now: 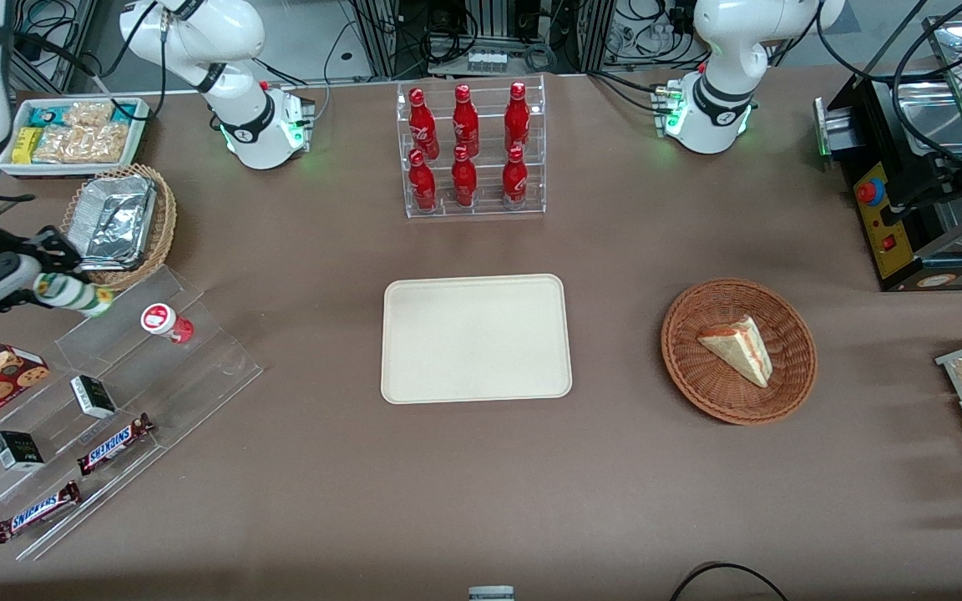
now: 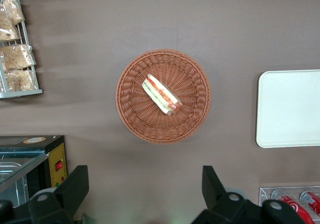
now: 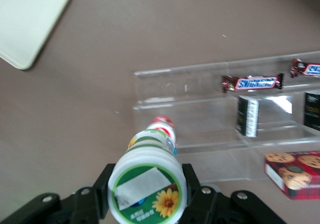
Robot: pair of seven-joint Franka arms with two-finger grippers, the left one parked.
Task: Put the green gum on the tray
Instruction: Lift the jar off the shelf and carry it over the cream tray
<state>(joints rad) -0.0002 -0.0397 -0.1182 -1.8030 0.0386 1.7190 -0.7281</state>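
Holding the green gum (image 1: 73, 293) clamped in the gripper (image 1: 59, 288), aloft above the clear display steps (image 1: 113, 392); well apart from the bare tray (image 1: 476, 338). Carrying and setting down left.

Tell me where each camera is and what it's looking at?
Front view: above the table facing both arms, sees the tray and the gripper holding the green gum above the clear stand.
Left wrist view: on the parked arm, looks down at the sandwich basket; its own fingers show.
Right wrist view: on the working arm, looks along the gripper clamping the green gum.
All three share the tray.
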